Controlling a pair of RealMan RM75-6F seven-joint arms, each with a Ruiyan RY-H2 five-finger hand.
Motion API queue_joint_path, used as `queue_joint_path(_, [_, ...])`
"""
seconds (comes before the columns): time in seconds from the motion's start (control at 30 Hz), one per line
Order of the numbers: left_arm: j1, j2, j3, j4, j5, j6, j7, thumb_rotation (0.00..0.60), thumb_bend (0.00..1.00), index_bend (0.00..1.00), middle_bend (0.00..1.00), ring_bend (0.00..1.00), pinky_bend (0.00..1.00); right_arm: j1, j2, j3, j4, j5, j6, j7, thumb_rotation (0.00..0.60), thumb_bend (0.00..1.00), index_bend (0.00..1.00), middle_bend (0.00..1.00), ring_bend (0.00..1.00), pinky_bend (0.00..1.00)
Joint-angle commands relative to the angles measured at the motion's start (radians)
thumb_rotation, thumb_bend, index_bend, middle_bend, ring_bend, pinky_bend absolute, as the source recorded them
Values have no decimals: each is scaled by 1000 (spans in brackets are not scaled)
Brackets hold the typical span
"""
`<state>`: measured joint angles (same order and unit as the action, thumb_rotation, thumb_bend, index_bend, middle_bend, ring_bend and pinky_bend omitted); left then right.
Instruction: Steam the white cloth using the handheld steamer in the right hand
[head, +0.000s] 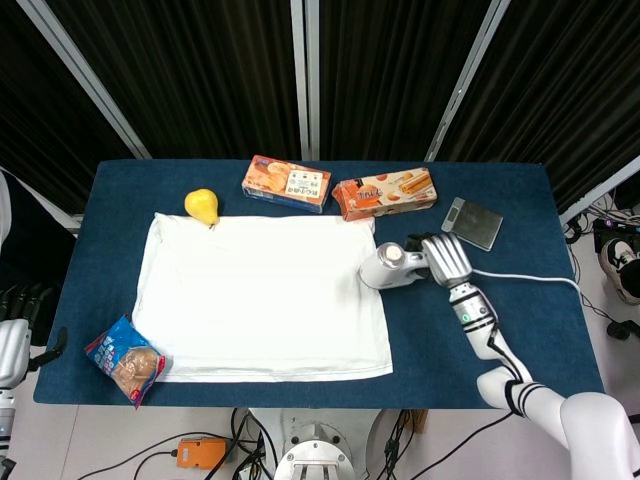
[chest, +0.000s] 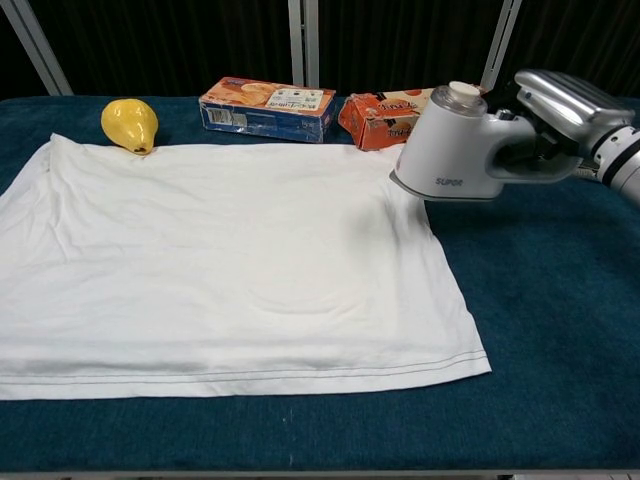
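your right hand (chest: 562, 115) grips the handheld steamer (chest: 455, 150) by its handle, raised off the table; the white cloth (chest: 225, 260) spreads to that hand's left, its right edge under the steamer's base; your left hand (head: 12, 345) hangs beside the table, its grasp unclear.

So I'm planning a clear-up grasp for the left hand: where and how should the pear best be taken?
Grip the pear across its wide yellow belly, coming from above. It lies on its side at the white cloth's far left corner, narrow stem end touching the fabric, so the belly is the fullest span for the fingers. Its left and far sides look open.
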<state>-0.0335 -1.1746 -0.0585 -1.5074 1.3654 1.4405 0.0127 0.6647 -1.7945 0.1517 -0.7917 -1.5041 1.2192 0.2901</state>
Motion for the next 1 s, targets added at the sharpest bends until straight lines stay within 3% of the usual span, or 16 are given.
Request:
queue_joint_path(0.03, [0, -1, 0, 2, 1, 0, -2, 447, 350, 140, 99, 0, 0, 56, 25, 45, -116, 15, -25, -121, 600, 821, 825, 726, 700, 826])
queue_joint_path(0.2, [0, -6, 3, 11, 0, -5, -8, 444, 350, 140, 99, 0, 0, 137, -20, 78, -159, 41, -108, -279, 600, 822, 825, 726, 700, 827])
queue_joint_path(0.47, [5, -10, 4, 31, -3, -7, -25, 442, 351, 140, 99, 0, 0, 245, -165, 92, -40, 54, -181, -448, 600, 873, 834, 735, 712, 827])
queue_joint_path(0.77, [10, -16, 6, 52, -10, -12, -41, 445, 350, 140, 99, 0, 0, 305, -301, 100, 123, 61, -195, -413, 600, 879, 835, 739, 715, 828])
queue_joint_path(1.0, [8, -21, 4, 61, -8, -16, -47, 442, 350, 140, 99, 0, 0, 312, -338, 77, 177, 45, -188, -337, 600, 878, 835, 739, 715, 828])
